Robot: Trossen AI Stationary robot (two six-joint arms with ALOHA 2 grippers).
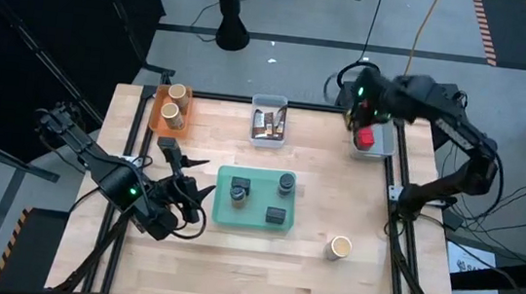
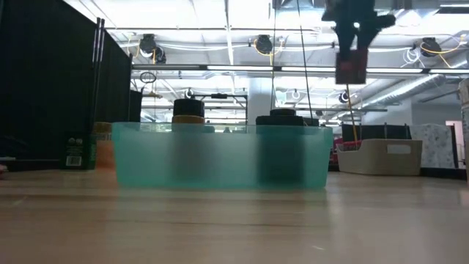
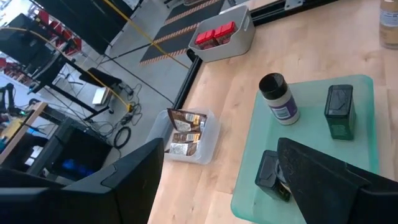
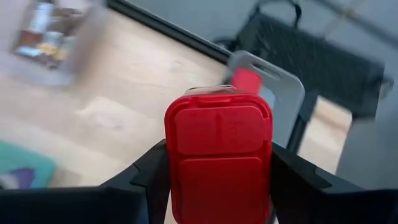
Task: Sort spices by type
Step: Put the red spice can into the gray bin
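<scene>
My right gripper (image 1: 363, 130) is shut on a red cube (image 4: 217, 162), high over the pale bin (image 1: 381, 145) at the table's far right; another red cube (image 4: 247, 81) lies in that bin. My left gripper (image 1: 192, 174) hovers open with nothing in it, just left of the teal tray (image 1: 227, 212). On the tray stand two dark-capped jars (image 3: 278, 98) and dark grey blocks (image 3: 339, 112). Tan jars (image 1: 174, 106) stand in the orange bin (image 1: 157, 116). Printed packets (image 1: 267, 123) lie in the clear bin (image 1: 270, 100). One tan jar (image 1: 339, 247) stands alone on the table, near right. My right gripper pinches the red cube by two opposite side faces (image 4: 173, 174), one finger on each. The fingers (image 4: 146, 180) slant steeply down from above. The cube (image 2: 352, 66) hangs below the fingers, lifted well clear of table and bin.
The three bins line the table's far edge. The teal tray sits mid-table between the arms. A dark frame rail (image 1: 402, 171) runs along the table's right edge. Bare wood lies along the near edge.
</scene>
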